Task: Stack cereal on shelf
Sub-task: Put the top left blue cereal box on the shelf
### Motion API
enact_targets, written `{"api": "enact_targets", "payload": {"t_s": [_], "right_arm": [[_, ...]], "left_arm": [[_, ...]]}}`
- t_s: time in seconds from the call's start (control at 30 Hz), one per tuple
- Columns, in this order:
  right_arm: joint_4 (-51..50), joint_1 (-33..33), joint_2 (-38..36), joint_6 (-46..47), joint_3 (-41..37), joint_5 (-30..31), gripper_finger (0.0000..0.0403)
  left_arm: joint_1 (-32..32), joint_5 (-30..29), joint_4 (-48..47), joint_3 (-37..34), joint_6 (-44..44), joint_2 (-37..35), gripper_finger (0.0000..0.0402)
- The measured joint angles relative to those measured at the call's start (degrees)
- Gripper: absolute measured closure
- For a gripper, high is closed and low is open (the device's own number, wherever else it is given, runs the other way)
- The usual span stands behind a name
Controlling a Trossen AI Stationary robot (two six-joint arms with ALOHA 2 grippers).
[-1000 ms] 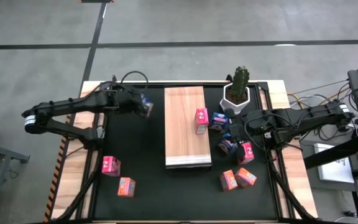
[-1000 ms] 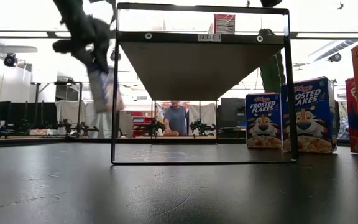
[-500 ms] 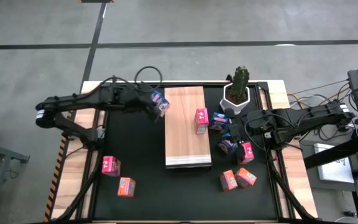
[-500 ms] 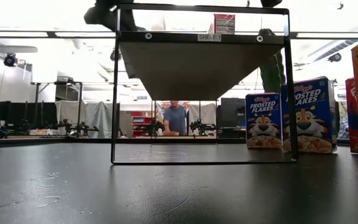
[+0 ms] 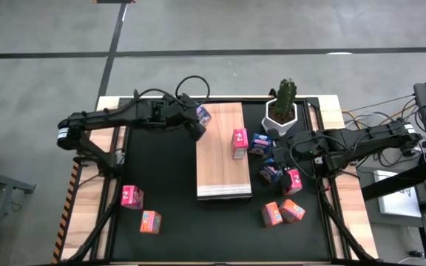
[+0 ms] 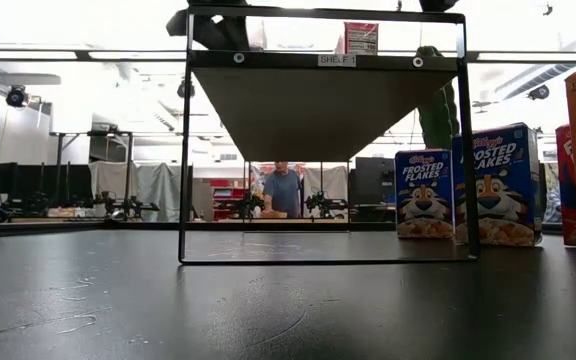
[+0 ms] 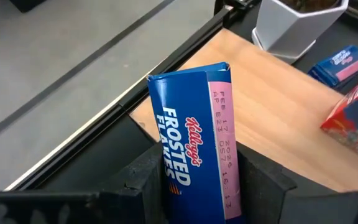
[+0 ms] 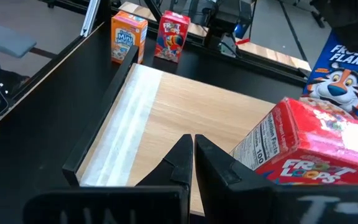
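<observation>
My left gripper (image 5: 197, 120) is shut on a blue Frosted Flakes cereal box (image 7: 194, 143), held in the air over the far left corner of the light wood shelf (image 5: 220, 159). The box also shows in the right wrist view (image 8: 340, 65). A red cereal box (image 5: 239, 143) stands on the shelf. My right gripper (image 8: 193, 155) is shut and empty, just off the shelf's right side (image 5: 271, 157), beside the red box (image 8: 297, 149). In the low view the shelf (image 6: 318, 100) stands raised on a black frame. My left gripper pinches the blue box between its two fingers (image 7: 143, 180) at the box's end nearest the wrist (image 7: 191, 186). The fingers come from the table's left. The box's other end (image 7: 188, 74) sticks out ahead of the fingers, lifted clear above the shelf.
A white-potted cactus (image 5: 283, 103) stands off the shelf's far right corner. Blue, pink-red and orange boxes lie right of the shelf (image 5: 279, 193). A pink box (image 5: 132, 196) and an orange box (image 5: 150, 222) stand at the near left. A person (image 6: 283, 190) shows far behind the table.
My left gripper has carried the blue box up and toward the table's right edge, from over the black mat to above the shelf's far left corner. It stays shut on the box.
</observation>
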Motion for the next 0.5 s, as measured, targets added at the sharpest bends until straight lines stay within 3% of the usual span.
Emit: {"api": "enact_targets", "payload": {"t_s": [0.5], "right_arm": [[-0.01, -0.01, 0.00, 0.55, -0.02, 0.02, 0.0394]], "left_arm": [[-0.11, 0.00, 8.56, -3.16, 1.81, 0.09, 0.0188]]}}
